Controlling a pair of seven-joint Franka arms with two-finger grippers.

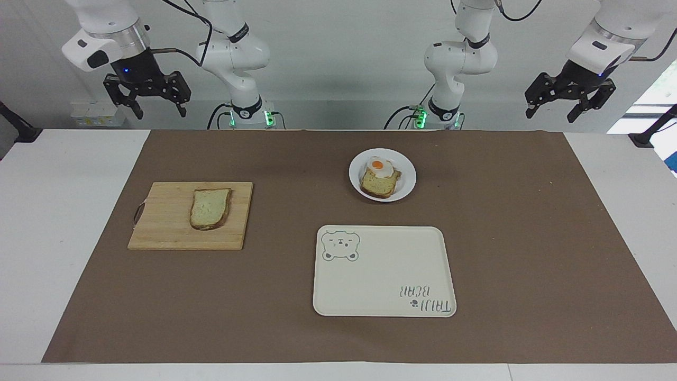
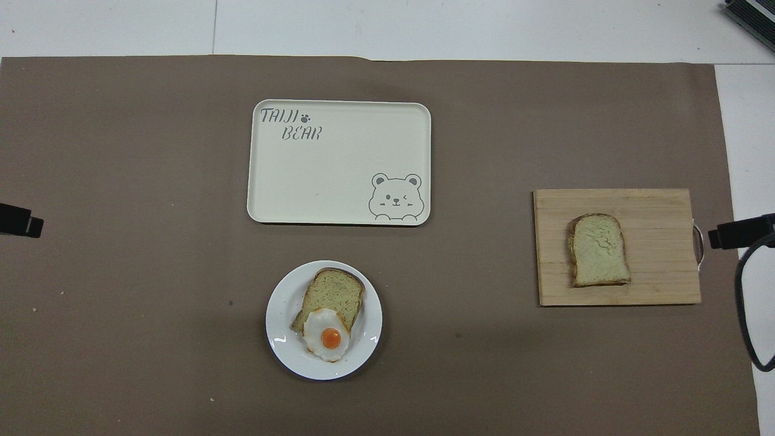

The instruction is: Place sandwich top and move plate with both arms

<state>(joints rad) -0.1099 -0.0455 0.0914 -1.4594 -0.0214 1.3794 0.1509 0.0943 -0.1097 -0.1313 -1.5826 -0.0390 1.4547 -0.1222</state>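
Note:
The sandwich top, a plain pale slice with a dark crust, lies flat on a wooden cutting board toward the right arm's end of the table. The small white plate sits near the middle, close to the robots, and holds a bread slice with a fried egg partly on it. My right gripper hangs open, high over the table's edge at the robots' end, holding nothing. My left gripper hangs open and empty in the same way at the left arm's end.
A cream rectangular bear-print tray lies farther from the robots than the plate, with nothing on it. A brown mat covers most of the white table. The board has a metal handle on its outer short side.

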